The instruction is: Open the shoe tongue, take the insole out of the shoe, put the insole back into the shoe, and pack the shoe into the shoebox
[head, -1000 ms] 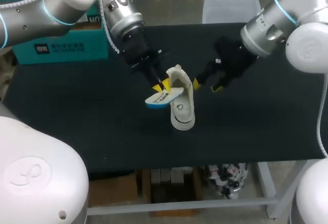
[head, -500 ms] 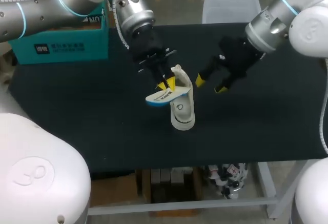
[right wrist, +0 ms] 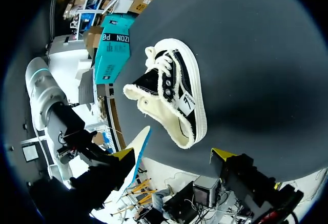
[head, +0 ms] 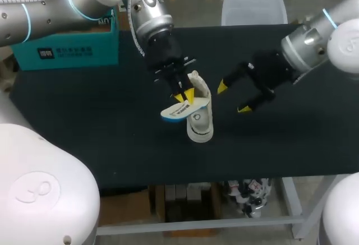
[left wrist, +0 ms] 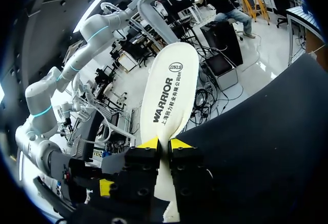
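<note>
White insole [head: 180, 110] clamped by left gripper [head: 183, 95], centre frame; right gripper [head: 233, 97] spread apart, empty. Best fed toe-first into shoe [head: 199, 119] while right gripper steadies it.

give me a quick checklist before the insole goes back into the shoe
1. Left gripper fingers shut on the insole: ok.
2. Insole fully out of the shoe: ok.
3. Shoe upright on its sole: ok.
4. Right gripper steadying the shoe: not ok, it is open and apart from the shoe.
5. Tongue pulled open far enough: cannot tell.
</note>
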`<state>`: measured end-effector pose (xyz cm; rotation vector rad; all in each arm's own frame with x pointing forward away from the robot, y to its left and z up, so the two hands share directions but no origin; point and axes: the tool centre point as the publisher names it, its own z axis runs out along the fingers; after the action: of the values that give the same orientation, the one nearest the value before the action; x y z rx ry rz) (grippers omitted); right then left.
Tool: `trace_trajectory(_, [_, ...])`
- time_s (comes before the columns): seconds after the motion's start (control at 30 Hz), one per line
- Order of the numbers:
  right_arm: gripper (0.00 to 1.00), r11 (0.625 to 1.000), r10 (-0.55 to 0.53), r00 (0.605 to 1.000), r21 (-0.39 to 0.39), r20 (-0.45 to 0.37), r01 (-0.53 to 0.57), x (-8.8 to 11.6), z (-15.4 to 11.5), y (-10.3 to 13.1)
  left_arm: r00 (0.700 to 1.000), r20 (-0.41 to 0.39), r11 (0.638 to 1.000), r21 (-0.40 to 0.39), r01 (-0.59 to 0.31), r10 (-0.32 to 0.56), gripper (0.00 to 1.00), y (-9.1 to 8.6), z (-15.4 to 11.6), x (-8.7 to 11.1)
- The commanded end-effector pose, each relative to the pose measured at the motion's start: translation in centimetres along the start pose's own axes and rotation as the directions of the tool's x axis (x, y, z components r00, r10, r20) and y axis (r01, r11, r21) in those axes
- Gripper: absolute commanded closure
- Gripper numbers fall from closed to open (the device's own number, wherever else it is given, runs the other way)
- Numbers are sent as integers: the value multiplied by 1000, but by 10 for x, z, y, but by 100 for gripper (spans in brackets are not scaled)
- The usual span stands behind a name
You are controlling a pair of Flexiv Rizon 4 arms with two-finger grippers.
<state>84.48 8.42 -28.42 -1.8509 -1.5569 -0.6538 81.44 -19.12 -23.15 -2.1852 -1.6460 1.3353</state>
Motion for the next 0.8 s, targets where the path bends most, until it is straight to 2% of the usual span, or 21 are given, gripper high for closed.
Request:
trace_trajectory(0.03, [0,975,101,953,-162,-284,-152,-11,-1,-12,1000,1,1000,-3,-7,7,100,-2,4,-1])
trace_trajectory(0.3, [0,975,101,953,-162,-284,-152,-11,-1,-12,1000,14,1000,0,-15,15,100,-2,1,0])
trace_trajectory(0.37, [0,948,192,939,-192,-286,-252,-10,3,-7,1000,20,1000,-1,-15,15,100,-1,1,1])
trace_trajectory(0.47, [0,929,270,922,-177,-276,-325,-9,11,-5,1000,23,1000,0,-16,16,100,2,2,2])
trace_trajectory(0.8, [0,900,353,892,-158,-283,-406,7,22,-3,999,9,999,9,-35,35,100,7,4,4])
